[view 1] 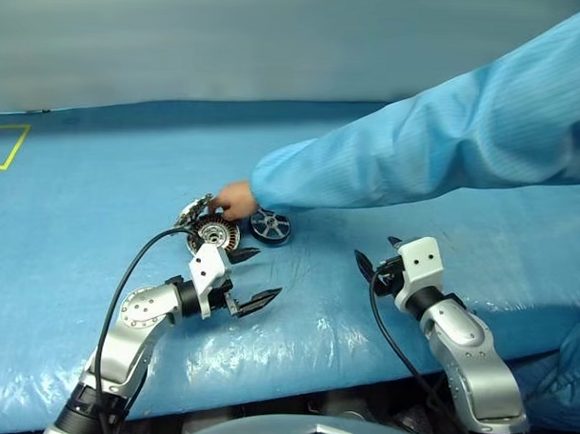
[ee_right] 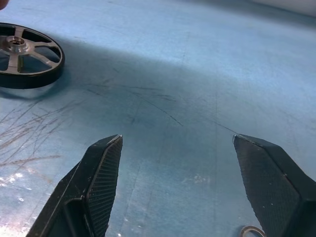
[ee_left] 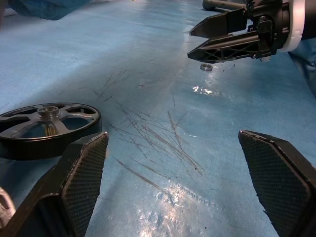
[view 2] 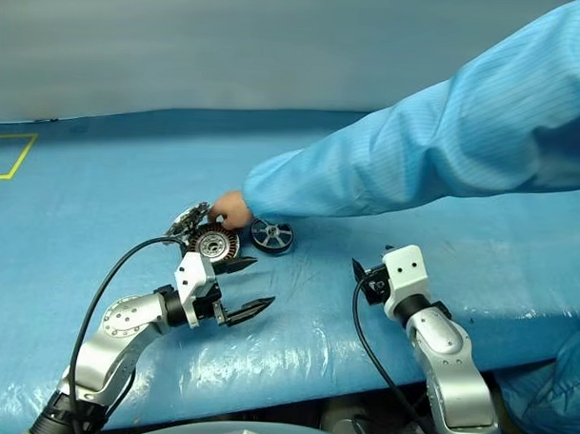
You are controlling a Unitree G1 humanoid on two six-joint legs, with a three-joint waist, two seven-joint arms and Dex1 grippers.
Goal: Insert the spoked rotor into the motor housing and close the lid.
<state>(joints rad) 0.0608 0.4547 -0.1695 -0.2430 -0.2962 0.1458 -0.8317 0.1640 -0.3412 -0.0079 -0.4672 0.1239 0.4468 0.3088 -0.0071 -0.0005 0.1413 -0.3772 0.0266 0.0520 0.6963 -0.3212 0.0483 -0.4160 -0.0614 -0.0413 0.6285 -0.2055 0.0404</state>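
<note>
The motor housing [view 1: 214,236] lies on the blue table, its copper windings showing. Just to its right lies the spoked rotor [view 1: 270,226], flat on the table, also in the left wrist view [ee_left: 47,126] and right wrist view [ee_right: 24,54]. A shiny round part, apparently the lid [view 1: 192,212], leans at the housing's far left. A person's hand [view 1: 235,200] rests at the housing's far edge, touching it. My left gripper [view 1: 261,275] is open and empty, just in front of the housing and rotor. My right gripper [view 1: 377,254] is open and empty, to the right of the rotor.
The person's light-blue sleeve [view 1: 436,136] reaches in from the upper right over the table. A small metal ring [ee_left: 206,66] lies on the table below the right gripper. Yellow tape [view 1: 8,148] marks the far left. The table's front edge [view 1: 294,374] is near.
</note>
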